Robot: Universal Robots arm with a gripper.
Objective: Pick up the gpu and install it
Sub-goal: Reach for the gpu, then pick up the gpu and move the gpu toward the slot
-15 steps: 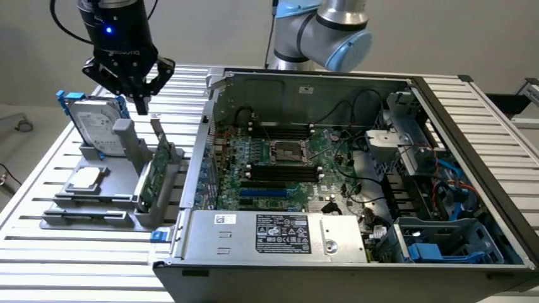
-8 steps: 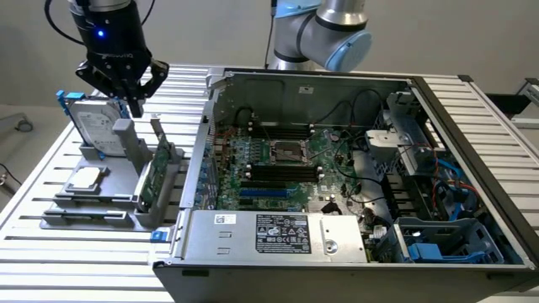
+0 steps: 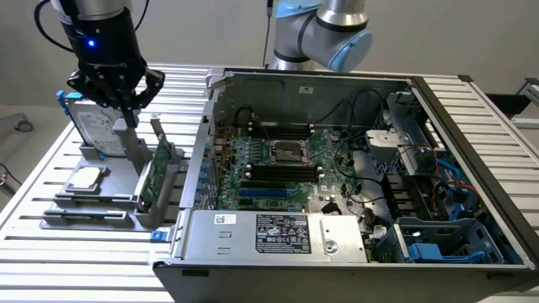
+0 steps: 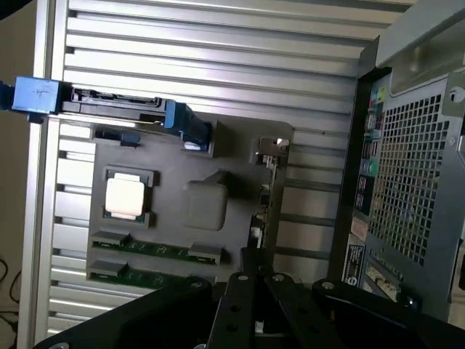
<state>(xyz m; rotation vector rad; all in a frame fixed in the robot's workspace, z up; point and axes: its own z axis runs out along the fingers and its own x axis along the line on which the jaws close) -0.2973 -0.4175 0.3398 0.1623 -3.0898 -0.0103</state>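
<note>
The fingers (image 3: 128, 113) (image 4: 251, 267) are seen pressed together, with nothing gripped between them. The gpu (image 3: 150, 173) (image 4: 267, 207) is stood on edge in the grey holder (image 3: 101, 203) on the bench (image 3: 50, 252), just beside and below the fingertips. A hard drive (image 3: 88, 123) is stood behind the fingers, and the open computer case (image 3: 471, 145) is set well apart from them.

Gpu (image 3: 153, 173) upright in holder (image 3: 93, 202), seemingly just beside case (image 3: 303, 95), exterior view's left
</note>
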